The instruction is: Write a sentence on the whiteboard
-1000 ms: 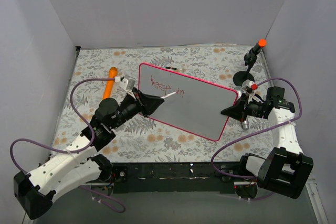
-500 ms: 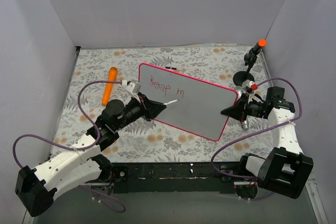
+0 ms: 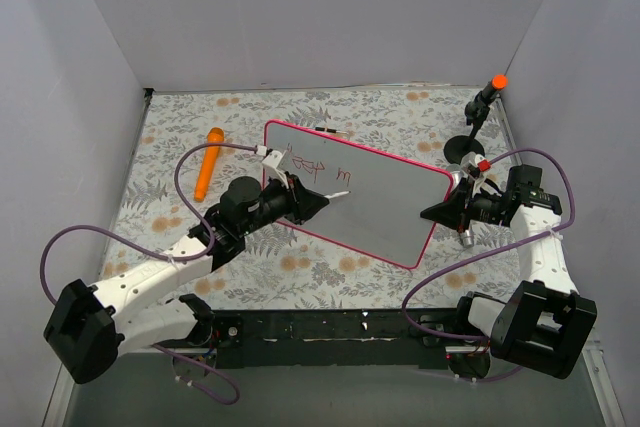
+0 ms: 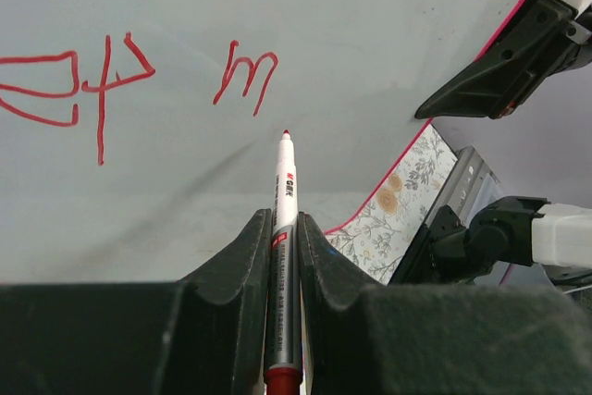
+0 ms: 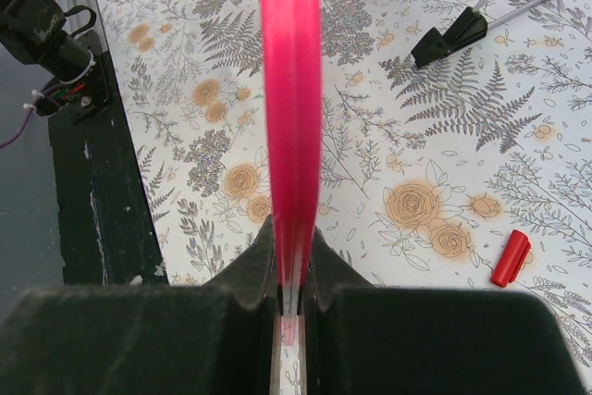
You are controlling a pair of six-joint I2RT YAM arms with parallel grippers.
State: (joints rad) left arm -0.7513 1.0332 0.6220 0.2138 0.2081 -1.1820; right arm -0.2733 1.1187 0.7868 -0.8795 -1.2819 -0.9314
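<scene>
Though near whiteboard (image 3: pixel 385 207), orange stick (image 3: pixel 208 161) apart.

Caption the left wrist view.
Left gripper grips a slim white red-tipped marker aimed at the glossy white whiteboard under red handwriting.

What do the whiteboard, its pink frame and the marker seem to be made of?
The whiteboard looks like a smooth, glossy coated sheet; the marker casts a soft dark shadow on it. Its frame is probably moulded plastic: evenly pink, slightly shiny. The marker seems plastic, white with print.
</scene>
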